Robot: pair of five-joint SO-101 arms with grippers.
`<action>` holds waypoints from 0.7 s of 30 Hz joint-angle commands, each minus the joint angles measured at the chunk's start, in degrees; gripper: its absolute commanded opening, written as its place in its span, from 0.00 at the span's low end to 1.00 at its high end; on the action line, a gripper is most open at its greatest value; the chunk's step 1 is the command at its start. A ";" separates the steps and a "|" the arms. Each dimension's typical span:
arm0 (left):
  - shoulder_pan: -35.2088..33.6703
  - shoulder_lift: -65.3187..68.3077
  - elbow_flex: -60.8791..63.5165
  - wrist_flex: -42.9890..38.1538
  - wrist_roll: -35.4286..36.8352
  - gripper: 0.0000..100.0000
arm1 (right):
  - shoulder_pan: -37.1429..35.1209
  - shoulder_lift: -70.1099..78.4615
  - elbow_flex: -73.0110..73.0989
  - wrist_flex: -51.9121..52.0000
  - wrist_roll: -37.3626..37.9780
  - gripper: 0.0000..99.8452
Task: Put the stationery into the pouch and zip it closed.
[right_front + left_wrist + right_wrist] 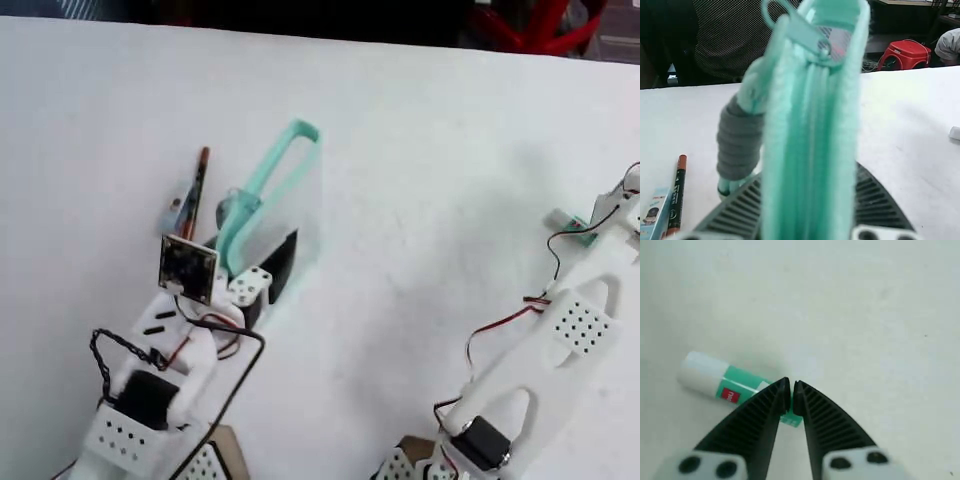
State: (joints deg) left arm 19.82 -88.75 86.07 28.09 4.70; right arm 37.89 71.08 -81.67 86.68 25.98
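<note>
Pouch (812,150) is clamped upright between the jaws of the left claw (268,270), with its zip pull (812,42) at the top end. A grey-gripped pen (737,145) is seen against its side; whether it sits inside cannot be told. Just beyond, a pencil (197,185) and a small box (175,212) lie on the table (420,150). Well apart, the right claw (791,387) is pinched shut and empty over a glue stick (722,382). Loading is judged to be in hand. Next, those jaws must be parted to take the stick.

The mint-rimmed pouch (280,200) stands on edge, mouth open, a grey-gripped pen (737,140) against it (inside or outside, we cannot tell); a brown pencil (198,190) lies beside, glue stick (720,380) well apart.
</note>
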 commanded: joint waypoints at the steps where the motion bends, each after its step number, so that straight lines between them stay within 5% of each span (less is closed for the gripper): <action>1: 0.13 -0.31 -0.44 -1.49 0.00 0.19 | -3.91 -0.75 -2.55 10.51 10.20 0.02; 12: 0.13 -0.31 -0.44 -1.49 0.00 0.19 | -5.14 -6.20 5.45 12.44 13.63 0.02; 21: 0.22 -0.31 -0.44 -1.49 0.00 0.19 | -6.37 -29.93 38.59 12.18 18.90 0.02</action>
State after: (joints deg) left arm 19.82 -88.75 86.07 28.09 4.70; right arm 32.70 53.49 -53.63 98.55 42.59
